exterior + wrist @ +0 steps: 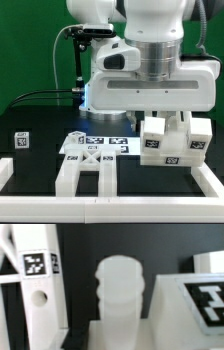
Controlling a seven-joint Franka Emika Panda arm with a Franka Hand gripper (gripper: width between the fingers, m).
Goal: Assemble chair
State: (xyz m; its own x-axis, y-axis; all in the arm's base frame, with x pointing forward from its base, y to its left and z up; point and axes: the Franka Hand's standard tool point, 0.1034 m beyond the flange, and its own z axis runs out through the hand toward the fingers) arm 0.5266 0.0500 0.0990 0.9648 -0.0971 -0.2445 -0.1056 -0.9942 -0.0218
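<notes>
The chair is in loose white parts. A cluster of chunky tagged blocks (168, 142) hangs at the exterior view's right, held in my gripper (167, 121). Its fingers reach down to the blocks and are mostly hidden by them. A forked white piece (85, 176) lies at the front centre. A small tagged piece (20, 140) lies at the left. In the wrist view a blurred, rounded, ridged white post (118, 291) fills the middle, between a tagged bar (35, 269) and a tagged slab (200, 300). The fingers cannot be made out there.
The marker board (98, 146) lies flat behind the forked piece. The table's white raised border (120, 208) runs along the front. The arm's big white body (150, 60) hides the middle of the scene. A black cable (40, 96) hangs at the back left.
</notes>
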